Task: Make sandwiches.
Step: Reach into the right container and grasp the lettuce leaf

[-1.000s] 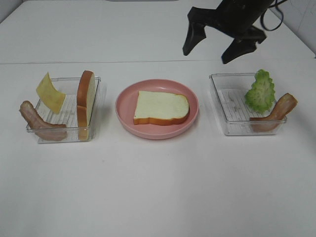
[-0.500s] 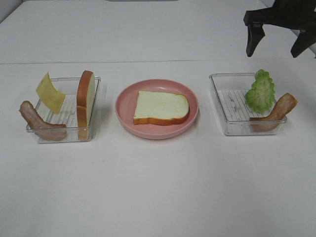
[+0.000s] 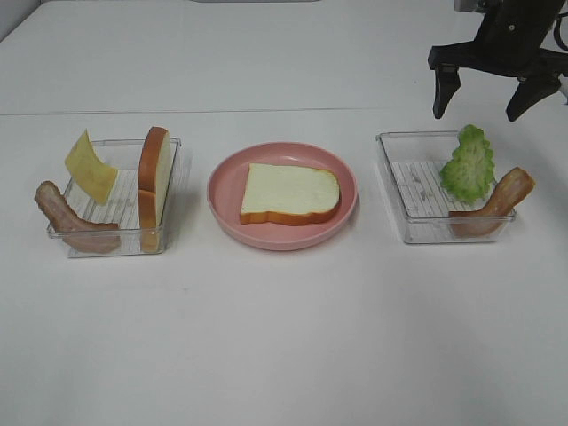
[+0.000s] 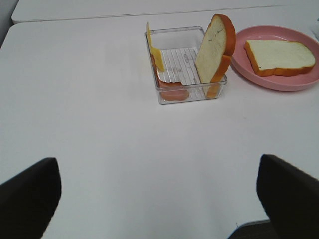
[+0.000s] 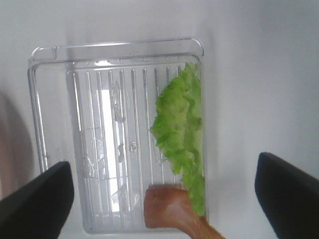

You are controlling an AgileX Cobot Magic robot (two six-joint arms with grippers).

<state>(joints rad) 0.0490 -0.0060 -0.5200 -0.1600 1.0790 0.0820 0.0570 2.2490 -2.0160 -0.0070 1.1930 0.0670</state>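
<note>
One white bread slice (image 3: 289,193) lies flat on the pink plate (image 3: 222,209). A second bread slice (image 3: 153,186) stands on edge in the left clear tray (image 3: 115,241) with a cheese square (image 3: 90,166) and a bacon strip (image 3: 71,222). The right clear tray (image 3: 399,191) holds ruffled green lettuce (image 3: 468,164) and another bacon strip (image 3: 497,202). My right gripper (image 3: 477,108) hangs open and empty above that tray's far edge, over the lettuce (image 5: 182,134). My left gripper (image 4: 159,199) is open and empty, well back from the left tray (image 4: 187,97).
The white table (image 3: 284,337) stretches in front of the trays and plate. A seam (image 3: 177,112) runs across the table behind them. In the right wrist view the bacon (image 5: 172,209) leans out of the tray's corner beside the lettuce.
My right gripper has swung from behind the plate to the right, then come down a little over the right tray. It stays open. Food and trays have not moved.
</note>
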